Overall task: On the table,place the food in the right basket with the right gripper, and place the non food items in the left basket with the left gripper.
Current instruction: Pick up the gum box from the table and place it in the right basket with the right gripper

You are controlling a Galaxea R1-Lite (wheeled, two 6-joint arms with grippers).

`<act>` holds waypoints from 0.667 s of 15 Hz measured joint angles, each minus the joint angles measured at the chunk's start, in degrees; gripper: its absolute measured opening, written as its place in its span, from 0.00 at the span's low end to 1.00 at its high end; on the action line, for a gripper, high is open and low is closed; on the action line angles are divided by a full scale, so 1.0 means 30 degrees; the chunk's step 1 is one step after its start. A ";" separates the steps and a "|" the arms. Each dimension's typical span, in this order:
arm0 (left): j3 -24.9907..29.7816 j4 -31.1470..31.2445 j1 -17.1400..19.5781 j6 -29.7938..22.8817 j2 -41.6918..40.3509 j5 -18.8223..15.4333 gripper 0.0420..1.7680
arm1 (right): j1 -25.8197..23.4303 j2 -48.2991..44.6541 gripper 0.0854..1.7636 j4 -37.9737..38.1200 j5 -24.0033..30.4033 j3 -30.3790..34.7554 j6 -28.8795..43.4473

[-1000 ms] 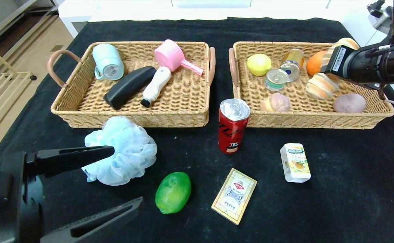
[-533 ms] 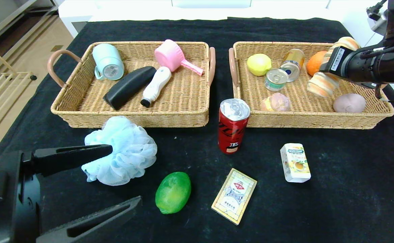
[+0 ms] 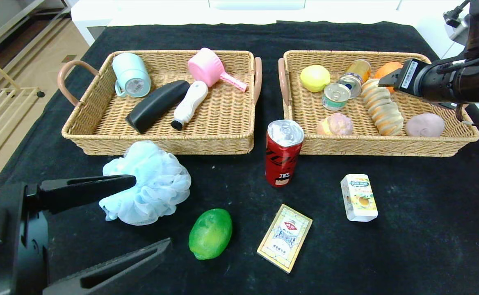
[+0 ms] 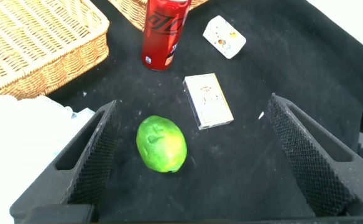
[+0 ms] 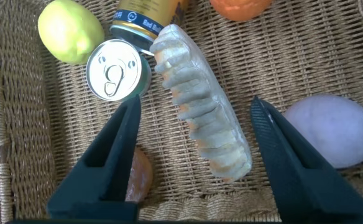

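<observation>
- the right gripper (image 5: 194, 155) is held over the right basket (image 3: 387, 145), fingers spread wide and empty; the loaf (image 3: 382, 107) lies on the basket floor beneath it, touching neither finger.
- the loaf is seen resting beside the silver tin (image 3: 336, 96) and the gold can (image 3: 356, 73), with the pale purple ball (image 3: 425, 124) on its other side; the basket is crowded, so a careless lift could catch a finger on the loaf and drag it out again.
- the left gripper (image 4: 194, 155) is parked low on the table (image 3: 428, 246), near the pouf (image 3: 147, 184), fingers wide apart and nothing held.
- in the left wrist view the lime (image 4: 161, 144) sits between those open fingers, while the pouf is only just beside one of them; if they are closed here, food could be seized by the wrong arm.
- the pouf is soft and springy; a shallow pinch is judged likely to slip off its mesh.
- the soda can (image 3: 282, 153) stands upright almost against the front wall of the right basket, and could be toppled by a sweeping arm and rolled away.
- the carton (image 3: 359, 197) and the card box (image 3: 284, 237) lie well apart from the can; the flat box sits flush on the cloth and may be hard to get fingers under.
</observation>
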 joint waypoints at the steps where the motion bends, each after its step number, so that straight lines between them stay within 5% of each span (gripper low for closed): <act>1: 0.0000 0.0012 0.0000 0.0016 -0.0012 0.0008 0.97 | 0.0057 -0.0024 0.77 0.0012 -0.0008 0.0020 -0.0061; 7: -0.0028 0.0000 0.0028 0.0008 -0.0069 0.0000 0.97 | 0.0378 -0.0496 0.87 0.0378 -0.0488 0.0427 -0.0329; 10: -0.0028 0.0020 0.0028 0.0008 -0.0065 0.0000 0.97 | 0.0967 -0.1552 0.90 0.0784 -0.1422 0.2076 -0.2406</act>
